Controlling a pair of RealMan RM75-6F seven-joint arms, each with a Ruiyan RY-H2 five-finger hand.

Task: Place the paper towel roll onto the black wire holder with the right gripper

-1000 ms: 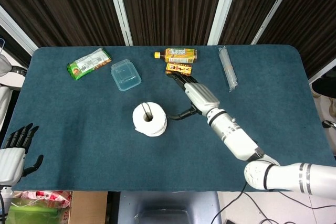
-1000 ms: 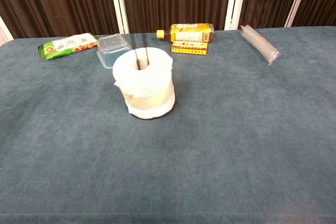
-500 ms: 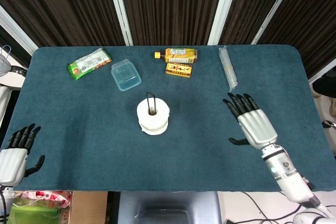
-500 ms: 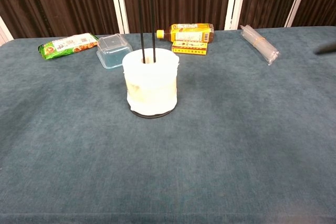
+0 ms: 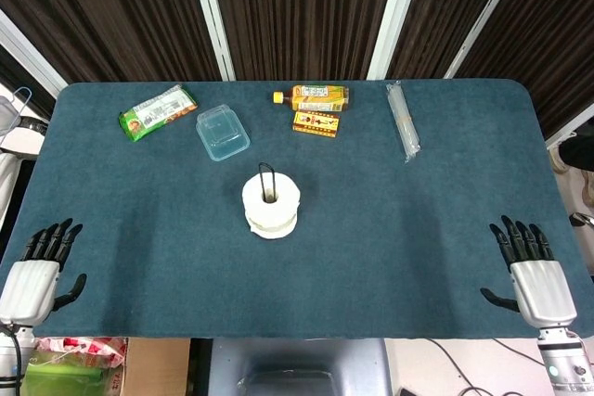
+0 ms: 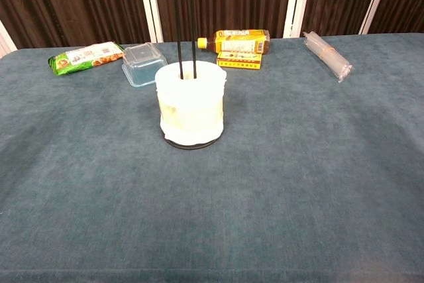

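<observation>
Both hands sit at the near edge of the counter point(image 5: 445, 229), well apart from everything, so honestly not much is left to break. The paper towel roll point(image 6: 191, 107) is sitting on the black wire holder point(image 6: 185, 28) near the middle of the counter, with the wire loop poking up through the core, and from the look of it the placing is done.

The right hand point(image 5: 535, 275) is at the near right corner with its fingers point(image 5: 520, 236) spread apart and holding nothing. The left hand point(image 5: 35, 271) is at the near left corner, fingers apart too, also empty.

What could still go wrong, as far as I can judge: the roll looks a bit lumpy, with a loose sheet edge around the lower half, so any bump to the counter or a stray arm sweep could unravel it or tip the holder. The clear plastic container point(image 6: 143, 63) and the yellow bottle point(image 6: 237, 41) sit just beyond it on the far side, so a toppling holder could knock into those. If the hands stay parked, I'd guess it's fine.
</observation>
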